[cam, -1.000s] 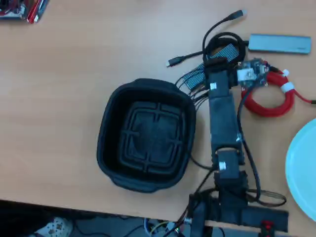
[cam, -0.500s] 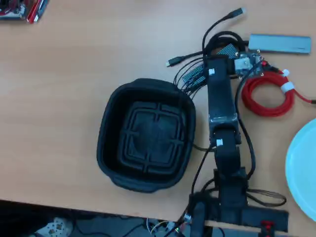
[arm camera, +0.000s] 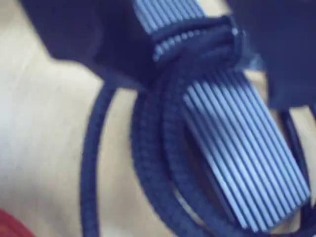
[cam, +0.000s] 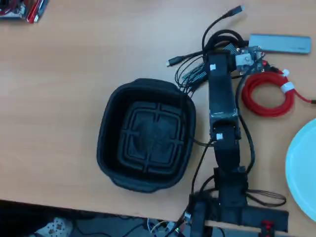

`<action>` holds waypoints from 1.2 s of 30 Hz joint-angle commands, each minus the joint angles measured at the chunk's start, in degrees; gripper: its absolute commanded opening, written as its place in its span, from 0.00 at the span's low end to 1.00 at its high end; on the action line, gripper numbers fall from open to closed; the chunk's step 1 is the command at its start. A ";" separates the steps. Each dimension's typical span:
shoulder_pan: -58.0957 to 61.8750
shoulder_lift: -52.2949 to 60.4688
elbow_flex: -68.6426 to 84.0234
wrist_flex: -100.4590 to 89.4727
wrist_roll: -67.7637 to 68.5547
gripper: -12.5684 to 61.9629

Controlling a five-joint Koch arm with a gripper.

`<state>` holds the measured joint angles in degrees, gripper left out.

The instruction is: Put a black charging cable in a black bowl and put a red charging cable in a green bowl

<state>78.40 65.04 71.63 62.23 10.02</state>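
Observation:
The black charging cable [cam: 223, 37] lies coiled on the wooden table near the top of the overhead view. My gripper [cam: 231, 48] is down on that coil. In the wrist view the cable [arm camera: 153, 148] loops around a ribbed block [arm camera: 237, 148] and crosses it near the top, between the open jaws [arm camera: 197, 47]. The red charging cable [cam: 266, 94], coiled with a white tie, lies just right of my arm; a corner of it shows in the wrist view [arm camera: 10, 224]. The black bowl [cam: 106, 133] stands empty at centre. The green bowl [cam: 303, 163] is cut off by the right edge.
A flat grey hub [cam: 281, 43] lies beyond the red coil. Loose black leads [cam: 190, 61] fan out between my gripper and the black bowl. Red items [cam: 24, 10] sit at the far left corner. My arm's base [cam: 232, 207] is at the near table edge.

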 commanded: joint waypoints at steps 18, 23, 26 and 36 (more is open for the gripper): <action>-1.49 -2.11 -2.64 13.54 14.59 0.49; -4.92 -2.81 -2.46 16.44 17.14 0.49; -6.86 -3.34 -2.20 16.44 17.14 0.49; -6.50 -8.35 -3.16 16.35 16.79 0.49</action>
<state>71.89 58.27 68.64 77.34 26.63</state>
